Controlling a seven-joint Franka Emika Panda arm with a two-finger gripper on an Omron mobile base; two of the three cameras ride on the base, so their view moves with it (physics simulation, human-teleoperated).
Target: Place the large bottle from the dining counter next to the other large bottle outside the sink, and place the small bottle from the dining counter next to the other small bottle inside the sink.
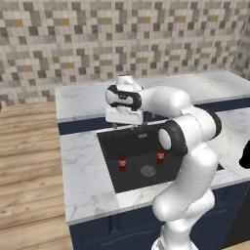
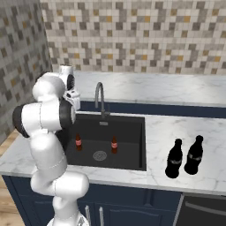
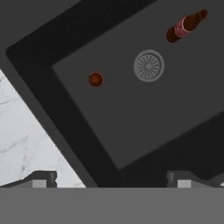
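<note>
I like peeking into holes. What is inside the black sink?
Inside the sink stand two small brown bottles, one either side of the round drain. The arm covers the basin's left corner.

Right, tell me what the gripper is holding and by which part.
Nothing is held. The gripper hangs open over the sink, its fingertips wide apart with nothing between them. Both small bottles stand free in the basin.

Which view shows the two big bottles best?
Right base view: both big bottles stand whole, side by side on the counter right of the sink. Left base view catches a dark sliver at its right edge.
</note>
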